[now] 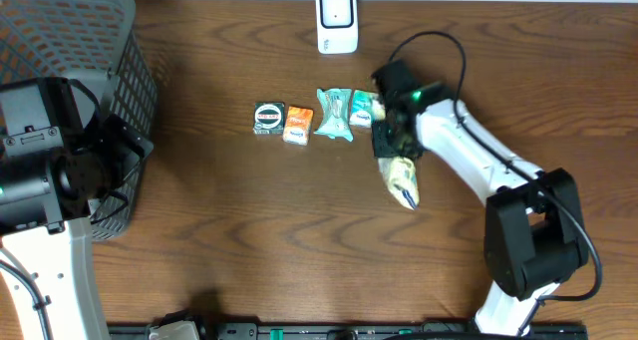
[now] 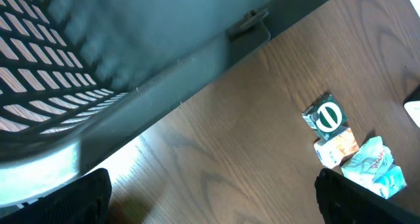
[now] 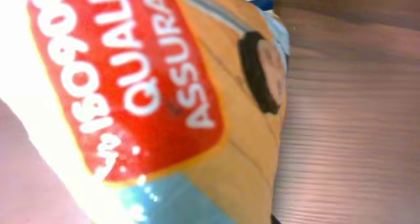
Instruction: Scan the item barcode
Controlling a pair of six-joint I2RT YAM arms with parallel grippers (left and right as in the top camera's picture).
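Yellow packet (image 1: 402, 178), right of centre on the brown wooden table (image 1: 229, 250), slanting down and to the right, middle under the right gripper (image 1: 391, 146).

Far left: grey mesh basket (image 1: 70, 31), with black left-arm hardware over its right side. Left gripper (image 2: 213, 194) spread wide, nothing between the fingers. Dark fingertips (image 2: 82, 201) at the two lower corners of the left wrist view, basket wall above, bare wood below.

Further right, a row of four small items near mid-table: dark green pack (image 1: 268, 118) with a round mark, orange pack (image 1: 298, 125) just beside it, crumpled teal wrapper (image 1: 334, 114), then a teal-and-white pack (image 1: 361, 109) just beside the right gripper.

Behind the row, at the far edge: white scanner (image 1: 337, 21), well apart from the packet.

Right gripper narrow, pinched on the packet's middle. In the right wrist view, packet filling most of the frame: red label with white lettering, light blue band, dark round mark, wood grain to the right. Whether lifted clear of the table or resting on it: cannot tell.
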